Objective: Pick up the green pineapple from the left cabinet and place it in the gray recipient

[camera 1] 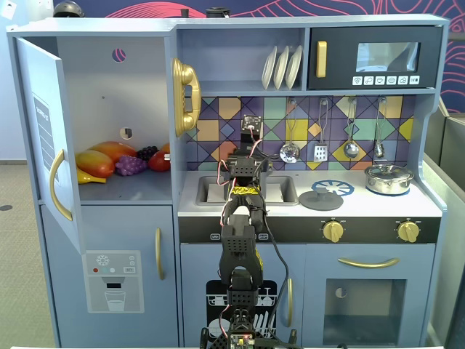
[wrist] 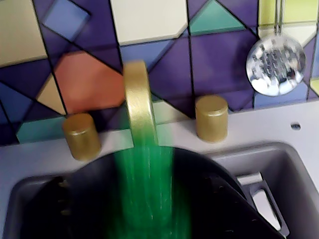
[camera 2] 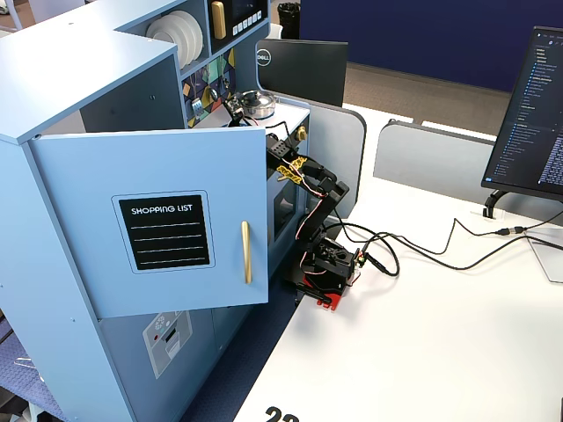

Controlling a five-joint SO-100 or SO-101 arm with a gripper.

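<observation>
In the wrist view the green pineapple [wrist: 149, 194] is a vertical bright green streak, blurred by motion, between my gripper's [wrist: 149, 214] wide-spread black jaws, which do not grip it. The gripper hangs over the gray sink basin [wrist: 294, 169], just in front of the gold faucet [wrist: 138, 99]. The gray recipient is hidden under the gripper. In a fixed view the gripper [camera 1: 247, 187] is over the sink [camera 1: 211, 190], right of the left cabinet [camera 1: 109, 94], whose door [camera 1: 43, 138] stands open.
Mangoes [camera 1: 98, 163], purple grapes [camera 1: 131, 166] and a red fruit [camera 1: 158, 161] lie on the cabinet shelf. Gold tap knobs [wrist: 81, 135] flank the faucet. A flat gray lid [camera 1: 321, 200] and a shiny silver pot [camera 1: 389, 178] stand on the counter right of the sink.
</observation>
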